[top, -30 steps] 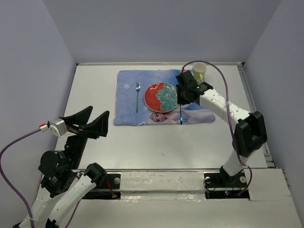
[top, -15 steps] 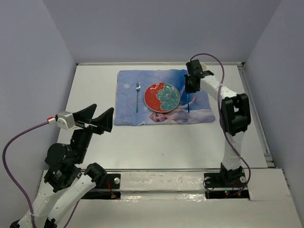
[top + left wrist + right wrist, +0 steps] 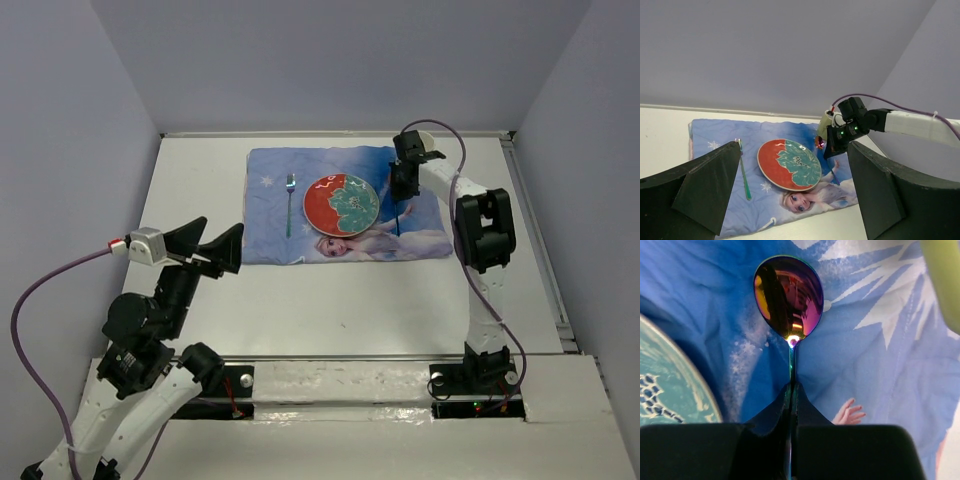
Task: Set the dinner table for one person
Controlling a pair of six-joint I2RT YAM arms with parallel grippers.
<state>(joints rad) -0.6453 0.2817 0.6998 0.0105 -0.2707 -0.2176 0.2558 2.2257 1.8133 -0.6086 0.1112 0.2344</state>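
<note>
bench (image 3: 350, 300): white, plain, fills the enclosure floor from the arm bases out to the back wall.

placemat (image 3: 265, 215): blue cartoon print, flat on the bench, centred left-to-right, close to the far edge.

left hand (image 3: 222, 228): fingers spread wide, nothing between them. It is up in the air over the bench's left side, near the left edge and off the placemat's near-left corner, aimed at the placemat.

right hand (image 3: 402, 190): over the right part of the placemat, just right of the plate, fingers pinched tight on the spoon handle. Wrist view shows the fingertips (image 3: 805, 412) meeting around the thin stem.

plate (image 3: 340, 204): round, red and teal, lying in the middle of the placemat.

cup (image 3: 826, 123): pale yellow-green, at the placemat's far-right corner, just behind the right hand. Mostly hidden by it from above.

fork (image 3: 290, 205): on the placemat left of the plate, apart from it, tines toward the far edge.

spoon (image 3: 788, 296): iridescent bowl sticks out past the right fingertips, over blue cloth between plate and cup. Can't tell if it touches the cloth.
</note>
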